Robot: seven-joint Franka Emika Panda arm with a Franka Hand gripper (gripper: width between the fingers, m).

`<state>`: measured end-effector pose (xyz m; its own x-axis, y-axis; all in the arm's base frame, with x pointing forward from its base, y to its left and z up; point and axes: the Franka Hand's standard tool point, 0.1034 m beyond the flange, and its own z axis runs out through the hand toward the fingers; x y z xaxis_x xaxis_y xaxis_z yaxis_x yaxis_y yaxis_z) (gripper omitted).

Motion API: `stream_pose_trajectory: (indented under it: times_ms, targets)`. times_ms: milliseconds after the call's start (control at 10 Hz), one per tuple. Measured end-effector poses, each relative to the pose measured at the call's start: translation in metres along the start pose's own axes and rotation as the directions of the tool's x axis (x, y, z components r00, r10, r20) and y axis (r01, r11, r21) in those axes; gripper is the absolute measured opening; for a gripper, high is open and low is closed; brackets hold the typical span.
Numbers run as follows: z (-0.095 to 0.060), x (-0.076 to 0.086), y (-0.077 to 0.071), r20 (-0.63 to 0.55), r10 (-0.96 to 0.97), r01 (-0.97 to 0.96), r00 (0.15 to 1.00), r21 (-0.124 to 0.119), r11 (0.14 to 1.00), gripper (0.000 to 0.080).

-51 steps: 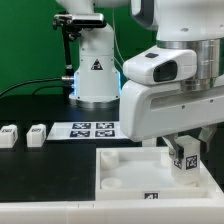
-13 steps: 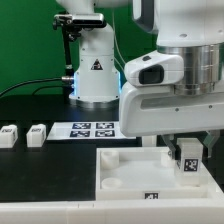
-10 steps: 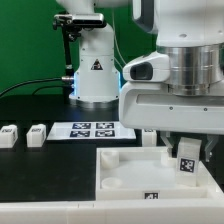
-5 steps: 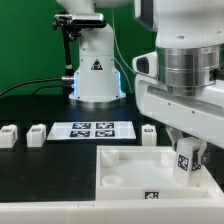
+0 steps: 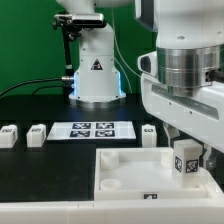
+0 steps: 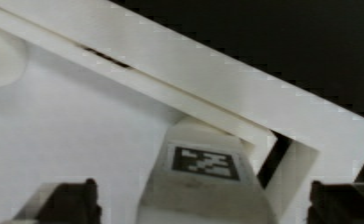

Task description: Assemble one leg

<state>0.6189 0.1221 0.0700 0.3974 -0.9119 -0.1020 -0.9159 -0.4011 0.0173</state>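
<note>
One leg (image 5: pixel 186 160) is between the opening fingers, not held, tagged face turned toward the ext. camera. Leg's long axis is judged approx. vertical, slightly tilted; it is directly below the wrist, so no sideways reach is needed, only descent and turning.

Nearest, ext. view: white panel (image 5: pixel 125 170) w/ raised rim and a round corner recess (image 5: pixel 113 179), lying flat on the counter (image 5: pixel 40 160). The leg is seen over the panel's corner at the ext. view's right, lower end resting on the panel surface. In the wrist view the leg (image 6: pixel 211 158) is seen close against the panel's rim (image 6: pixel 161 70), tag visible.

Mid-depth: 3 spare legs on the counter, two at the ext. view's left (image 5: pixel 9 135) (image 5: pixel 37 133), one beside the panel's far edge (image 5: pixel 149 133). Marker board (image 5: pixel 93 129) lies flat between them.

Far: robot base (image 5: pixel 96 70).
</note>
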Motion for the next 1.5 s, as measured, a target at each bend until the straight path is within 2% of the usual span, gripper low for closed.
stream_pose_trajectory:
  times_ms: [100, 200, 400, 500, 600, 900, 1000, 1200, 1400, 1500]
  targets:
    - [0.0014, -0.0016, 0.0004, 0.001, -0.058, 0.058, 0.998, -0.002, 0.998, 0.0632]
    - [0.0023, -0.0016, 0.0012, -0.003, -0.242, 0.242, 0.970, -0.008, 0.970, 0.0632]
    - [0.0025, -0.0030, 0.0012, -0.011, -0.526, 0.526, 0.850, -0.023, 0.850, 0.0649]
    - [0.0003, -0.0049, 0.0015, -0.003, -0.641, 0.641, 0.767, -0.050, 0.766, 0.0649]
    - [-0.0031, -0.0056, -0.0006, 0.004, -0.753, 0.752, 0.658, -0.067, 0.656, 0.0649]
    - [-0.0040, 0.0024, 0.0010, 0.026, -0.931, 0.930, 0.365, -0.061, 0.363, 0.0649]
    - [-0.0041, 0.0038, 0.0013, 0.029, -0.949, 0.948, 0.315, -0.059, 0.313, 0.0649]
    - [-0.0041, 0.0037, 0.0013, 0.029, -0.949, 0.948, 0.314, -0.059, 0.311, 0.0649]
    - [-0.0041, 0.0038, 0.0013, 0.029, -0.949, 0.948, 0.314, -0.059, 0.312, 0.0411]
    - [-0.0041, 0.0038, 0.0013, 0.029, -0.949, 0.948, 0.314, -0.059, 0.312, 0.0411]
